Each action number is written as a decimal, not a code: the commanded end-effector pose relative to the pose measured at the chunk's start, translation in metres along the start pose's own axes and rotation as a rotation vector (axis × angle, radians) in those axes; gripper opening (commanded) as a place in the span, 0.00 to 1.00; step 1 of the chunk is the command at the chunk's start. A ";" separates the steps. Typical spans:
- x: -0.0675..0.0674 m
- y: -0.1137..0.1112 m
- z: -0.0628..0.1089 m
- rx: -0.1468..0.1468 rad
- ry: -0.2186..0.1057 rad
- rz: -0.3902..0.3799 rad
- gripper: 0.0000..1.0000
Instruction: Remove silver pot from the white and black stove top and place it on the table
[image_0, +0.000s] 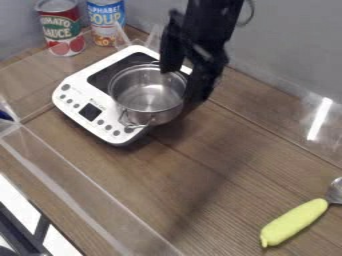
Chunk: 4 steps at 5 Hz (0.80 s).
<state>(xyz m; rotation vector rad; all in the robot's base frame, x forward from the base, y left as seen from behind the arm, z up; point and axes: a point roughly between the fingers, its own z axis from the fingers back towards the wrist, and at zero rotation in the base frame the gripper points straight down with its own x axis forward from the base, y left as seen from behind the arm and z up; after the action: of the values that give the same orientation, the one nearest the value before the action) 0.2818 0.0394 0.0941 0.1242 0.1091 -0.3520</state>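
The silver pot (147, 96) sat on the stove top (83, 98), a little left of the middle of the table (201, 190). It was round, so it had no long side to line up with. The gripper (187, 80) pointed down at the right rim of the pot, and the middle of the pot lay a little to its left. Its fingers (171, 58) were spread wide and held nothing. One finger looked to be over the inside of the pot and the other over the outside, but I could not tell if they touched the rim. My guess is that the next move was to go down and pinch that rim.
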 end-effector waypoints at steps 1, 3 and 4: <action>0.002 0.001 -0.016 0.059 -0.037 -0.050 1.00; 0.001 -0.009 -0.022 0.102 -0.057 -0.138 1.00; 0.000 -0.015 -0.017 0.109 -0.067 -0.172 0.00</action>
<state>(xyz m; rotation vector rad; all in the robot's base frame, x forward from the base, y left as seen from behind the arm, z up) 0.2708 0.0281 0.0602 0.1870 0.0843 -0.5262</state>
